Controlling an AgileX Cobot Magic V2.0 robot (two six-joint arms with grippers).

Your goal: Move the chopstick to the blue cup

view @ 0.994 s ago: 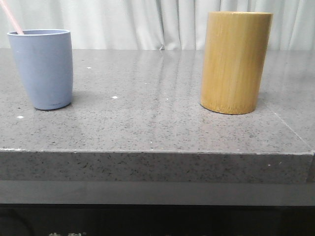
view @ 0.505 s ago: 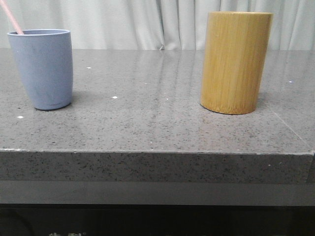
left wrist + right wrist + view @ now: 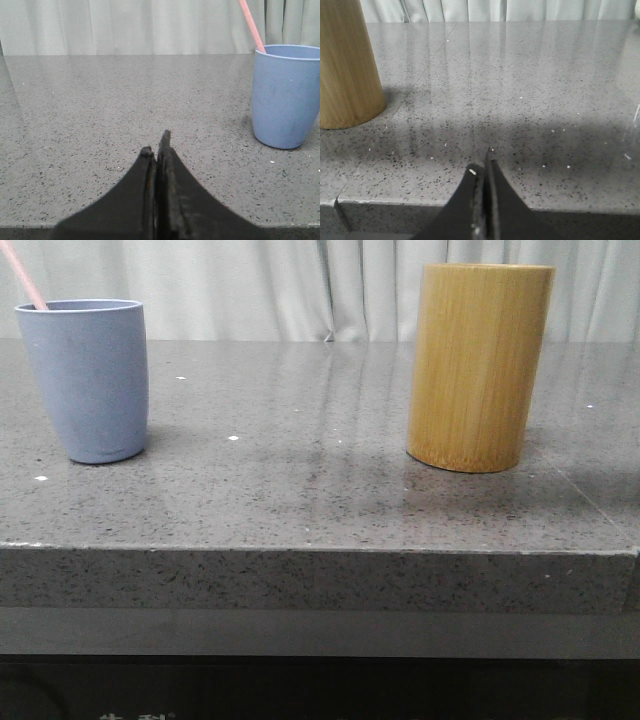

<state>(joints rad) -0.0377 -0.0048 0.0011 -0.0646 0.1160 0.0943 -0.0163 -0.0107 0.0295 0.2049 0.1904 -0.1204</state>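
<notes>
The blue cup (image 3: 88, 380) stands at the left of the grey stone table. A pale pink chopstick end (image 3: 21, 274) sticks out of it, leaning left. In the left wrist view the cup (image 3: 285, 97) and the chopstick (image 3: 251, 26) are apart from my left gripper (image 3: 157, 142), which is shut and empty, low over the table near its front edge. My right gripper (image 3: 482, 162) is shut and empty over the table's front edge, apart from the bamboo holder (image 3: 345, 65). Neither gripper shows in the front view.
The tall yellow-brown bamboo holder (image 3: 478, 365) stands at the right of the table (image 3: 300, 470). A pale curtain hangs behind the table. The table's front edge (image 3: 320, 552) runs across the front view.
</notes>
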